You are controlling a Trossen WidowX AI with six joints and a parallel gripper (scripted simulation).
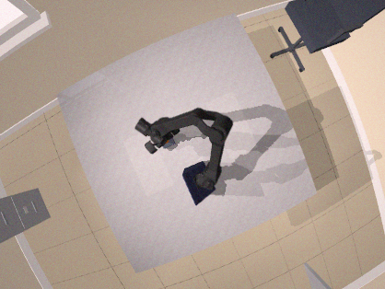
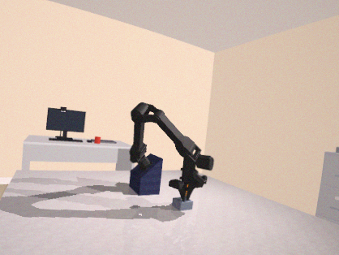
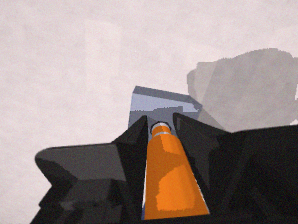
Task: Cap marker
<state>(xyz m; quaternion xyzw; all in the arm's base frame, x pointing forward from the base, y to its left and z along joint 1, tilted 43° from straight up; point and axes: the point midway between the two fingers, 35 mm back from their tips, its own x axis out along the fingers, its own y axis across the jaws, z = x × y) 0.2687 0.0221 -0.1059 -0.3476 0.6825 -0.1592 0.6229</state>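
The grey-blue holder block [image 1: 170, 144] [image 2: 182, 205] [image 3: 162, 102] sits on the table directly under the fingers. My gripper [image 2: 186, 198] [image 3: 159, 118] points down, its fingertips just above the block, and is shut on the orange cap [image 2: 186, 190] [image 3: 171, 175]. The cap stands upright between the fingers, in line with the block's hole. A pale ring crosses its narrow far end, and a short orange piece [image 3: 161, 128], seemingly the marker, shows below it at the hole. Fingers hide most of this joint, so I cannot tell how far the cap is seated.
The arm's dark blue base block [image 1: 194, 190] [image 2: 146, 179] stands on the table [image 1: 138, 230] [image 2: 101, 235] near the holder. A desk with a monitor [image 2: 66, 120] and a red mug [image 2: 97, 140] is beyond the table. A grey cabinet [image 1: 28, 213] [image 2: 330, 191] stands off to one side.
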